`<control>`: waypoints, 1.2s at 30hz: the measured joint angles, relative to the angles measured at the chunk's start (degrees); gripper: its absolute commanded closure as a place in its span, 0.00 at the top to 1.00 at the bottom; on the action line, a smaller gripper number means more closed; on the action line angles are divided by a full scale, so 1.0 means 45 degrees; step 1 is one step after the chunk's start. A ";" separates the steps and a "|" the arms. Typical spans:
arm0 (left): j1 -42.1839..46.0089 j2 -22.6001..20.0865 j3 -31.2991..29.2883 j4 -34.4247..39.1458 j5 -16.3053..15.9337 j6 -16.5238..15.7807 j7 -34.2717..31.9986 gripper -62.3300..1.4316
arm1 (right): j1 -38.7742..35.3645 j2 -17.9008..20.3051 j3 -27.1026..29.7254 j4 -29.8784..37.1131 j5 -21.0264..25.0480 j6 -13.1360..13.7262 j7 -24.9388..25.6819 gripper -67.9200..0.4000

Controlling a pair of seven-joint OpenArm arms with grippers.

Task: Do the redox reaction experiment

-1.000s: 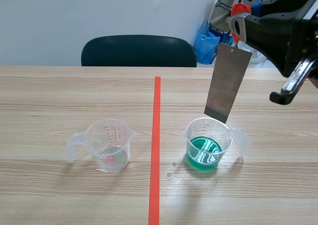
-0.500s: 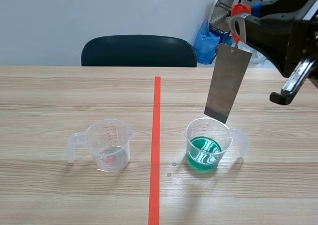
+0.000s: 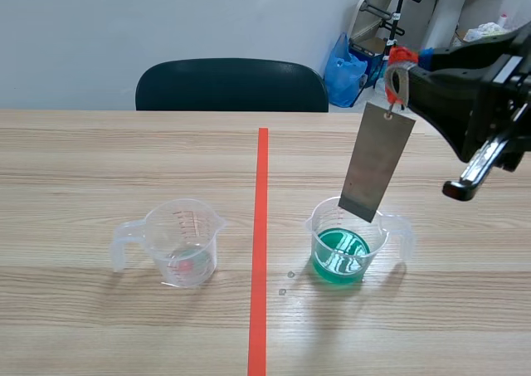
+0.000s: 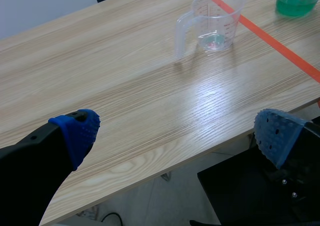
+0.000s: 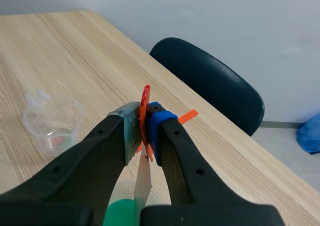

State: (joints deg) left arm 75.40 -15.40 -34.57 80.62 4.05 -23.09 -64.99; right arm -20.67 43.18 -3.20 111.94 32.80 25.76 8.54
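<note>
**A:** So, what is sitting nearest the robot?

**B:** The left fingers (image 4: 75,131) are hanging spread wide apart and gripping nothing. They are hovering past the near edge of the bench (image 4: 125,86).

**A:** And what is standing on the bench itself?

**B:** Two clear measuring cups are standing side by side, well apart, with the red tape line (image 3: 260,227) running between them. The left cup (image 3: 184,241) is showing only a faint pinkish trace at its bottom and is pointing its handle to the left. The right cup (image 3: 348,241) is holding green liquid (image 3: 338,256) and is pointing its handle to the right.

**A:** Where is the metal strip hanging?

**B:** The metal strip (image 3: 377,164) is hanging above the right cup, tilting a little. Its lower edge is sitting about level with the cup's rim and is not reaching the green liquid. Whether it is touching the rim, I cannot tell.

**A:** What is holding it up?

**B:** An orange piece (image 3: 401,65) is holding it by a small loop through its upper end. The right fingers (image 5: 160,131) are clenching that piece between their pads, with the arm coming in raised from the right.

**A:** And what is showing farther back?

**B:** A dark chair (image 3: 232,85) is standing behind the bench's far edge. A blue bag (image 3: 342,69) is resting beyond it, toward the right.
</note>
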 measured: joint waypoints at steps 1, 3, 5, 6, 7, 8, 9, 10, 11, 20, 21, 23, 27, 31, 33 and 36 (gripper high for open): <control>0.0000 0.0000 0.0000 0.0000 0.0000 0.0005 0.0000 1.00 | 0.0039 0.0000 -0.0117 -0.0102 -0.0010 -0.0005 0.0015 0.02; 0.0000 0.0000 0.0000 0.0000 0.0000 0.0005 0.0000 1.00 | 0.0243 0.0000 -0.0466 -0.0364 -0.0097 -0.0005 0.0097 0.02; 0.0000 0.0000 0.0000 0.0000 0.0000 0.0005 0.0000 1.00 | 0.0510 -0.0029 -0.0840 -0.0690 -0.0253 -0.0005 0.0316 0.02; 0.0000 0.0000 0.0000 0.0000 0.0000 0.0005 0.0000 1.00 | 0.0617 -0.0107 -0.0981 -0.0869 -0.0301 -0.0005 0.0442 0.02; 0.0000 0.0000 0.0000 0.0000 0.0000 0.0005 0.0000 1.00 | 0.0675 -0.0199 -0.1083 -0.1025 -0.0379 -0.0010 0.0486 0.02; 0.0000 0.0000 0.0000 0.0000 0.0000 0.0000 0.0000 1.00 | 0.0675 -0.0277 -0.1156 -0.1161 -0.0583 -0.0005 0.0602 0.02; 0.0000 0.0000 0.0000 0.0000 0.0005 0.0000 0.0005 1.00 | 0.0670 -0.0355 -0.1219 -0.1292 -0.0704 -0.0005 0.0699 0.02; 0.0000 0.0000 0.0000 0.0000 0.0000 0.0005 -0.0005 1.00 | 0.0670 -0.0461 -0.1239 -0.1428 -0.0957 -0.0005 0.0801 0.02; 0.0000 0.0000 0.0000 0.0000 0.0005 0.0000 0.0005 1.00 | 0.0670 -0.0593 -0.1234 -0.1545 -0.1224 0.0000 0.0933 0.02; 0.0000 0.0000 0.0000 0.0000 0.0000 0.0005 0.0000 1.00 | 0.0811 -0.1491 -0.1632 -0.2691 -0.2676 -0.0044 0.1870 0.02; 0.0000 0.0000 0.0000 0.0000 0.0000 0.0005 0.0000 1.00 | 0.0913 -0.1554 -0.1826 -0.2900 -0.2803 -0.0044 0.1938 0.02; 0.0000 0.0000 0.0000 0.0000 0.0000 0.0005 0.0000 1.00 | 0.1161 -0.1666 -0.2229 -0.3381 -0.2817 -0.0044 0.2157 0.02; 0.0000 0.0000 0.0000 0.0000 0.0000 0.0005 0.0000 1.00 | 0.1583 -0.1666 -0.2807 -0.4260 -0.2822 -0.0044 0.2535 0.02; 0.0000 0.0000 0.0000 0.0000 0.0005 0.0000 0.0000 1.00 | 0.1729 -0.1739 -0.2963 -0.4731 -0.2817 -0.0058 0.2657 0.02; 0.0000 0.0000 0.0000 0.0000 0.0000 0.0005 0.0000 1.00 | 0.1729 -0.1773 -0.2963 -0.4775 -0.2817 -0.0053 0.2705 0.02; 0.0000 0.0000 0.0000 0.0000 0.0000 0.0005 0.0000 1.00 | 0.1729 -0.1773 -0.2963 -0.4775 -0.2827 -0.0049 0.2705 0.02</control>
State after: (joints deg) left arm 75.40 -15.40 -34.57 80.62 4.05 -23.07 -64.99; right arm -12.88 35.20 -16.53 90.45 20.08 25.54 20.71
